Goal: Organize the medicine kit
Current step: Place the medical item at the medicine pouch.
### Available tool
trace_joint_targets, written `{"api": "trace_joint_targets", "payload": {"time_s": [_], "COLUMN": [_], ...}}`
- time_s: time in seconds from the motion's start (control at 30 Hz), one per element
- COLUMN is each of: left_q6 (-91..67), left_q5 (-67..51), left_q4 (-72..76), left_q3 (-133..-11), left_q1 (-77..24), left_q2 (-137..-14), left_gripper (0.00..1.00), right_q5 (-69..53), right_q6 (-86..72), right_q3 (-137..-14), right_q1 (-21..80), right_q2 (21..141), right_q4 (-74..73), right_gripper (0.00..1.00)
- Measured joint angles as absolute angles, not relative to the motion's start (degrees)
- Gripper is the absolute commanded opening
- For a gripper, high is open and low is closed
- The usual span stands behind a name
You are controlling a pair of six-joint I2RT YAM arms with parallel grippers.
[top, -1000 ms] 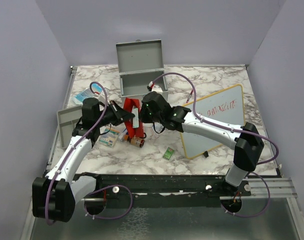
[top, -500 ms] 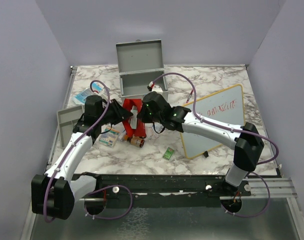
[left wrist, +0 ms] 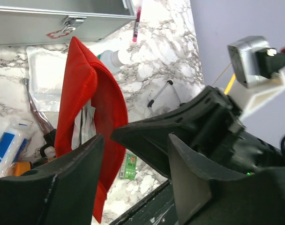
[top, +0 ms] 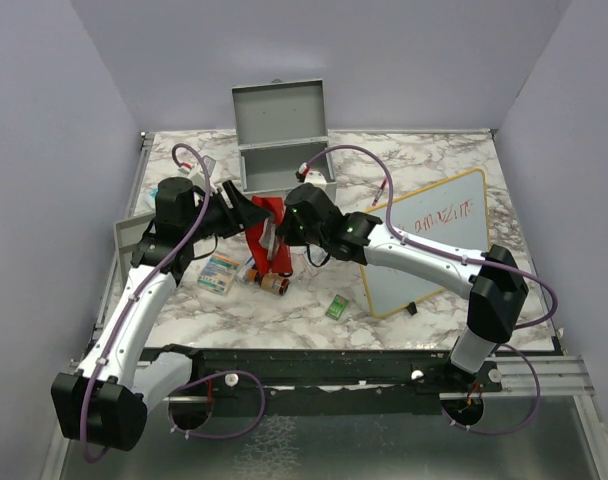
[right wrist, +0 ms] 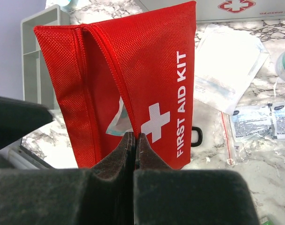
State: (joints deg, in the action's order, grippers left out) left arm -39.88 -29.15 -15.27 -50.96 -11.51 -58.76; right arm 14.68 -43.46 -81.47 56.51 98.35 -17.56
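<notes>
Medicine kit (top: 279, 168) at 12 o'clock on the table, lid up, open side toward the arms.

Red first-aid pouch (right wrist: 152, 70) held upright near table centre, just at 6 o'clock of the kit. Right gripper (right wrist: 134, 137) pinched fully closed on one lip of the pouch mouth. Left gripper (top: 246, 210) at 9 o'clock of the pouch, jaws parted, nothing between them, close beside the other lip but apart from it.

Likely step in hand: left gripper backing away after letting go of the pale packet in the pouch.

- Keep the right pinch as is; no regrip.
- Draw the open left fingers away from the pouch, clear of the pale packet showing inside.
- Keep the mouth up to stop contents slipping.
- Mind the wrists: very near each other.

Small box (top: 220, 272) and brown bottle (top: 274, 284) loose at 6 to 7 o'clock of the pouch, probably next in.
</notes>
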Motion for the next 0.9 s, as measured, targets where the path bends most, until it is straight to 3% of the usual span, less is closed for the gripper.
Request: {"api": "trace_joint_targets", "payload": {"time_s": [0.13, 0.4, 0.7, 0.9], "left_q6": [-38.15, -36.32, -33.23, -31.62], "left_q5": [-29.87, -32.14, -29.52, -25.19], "left_q4": [-18.20, -22.96, -26.24, -25.89], "left_q3": [-52.99, -56.99, -57.69, -53.89], "left_q1": [-11.51, -11.55, -11.64, -11.66], "left_q2": [-56.58, -53.28, -52.47, -57.98], "left_gripper": [0.69, 0.71, 0.66, 0.57], "right_q5": [15.68, 16.47, 19.05, 20.25], "right_q6": [-43.35, -41.52, -38.33, -37.43], "right_q3": [-81.47, -81.76, -87.64, -87.81], "right_q1": [56.01, 53.45, 50.41, 50.13], "right_q2": [97.97, 93.01, 87.94, 84.55], "right_q4": [-18.20, -19.27, -20.73, -21.15], "right_gripper": [0.00, 0.00, 0.01, 0.00]}}
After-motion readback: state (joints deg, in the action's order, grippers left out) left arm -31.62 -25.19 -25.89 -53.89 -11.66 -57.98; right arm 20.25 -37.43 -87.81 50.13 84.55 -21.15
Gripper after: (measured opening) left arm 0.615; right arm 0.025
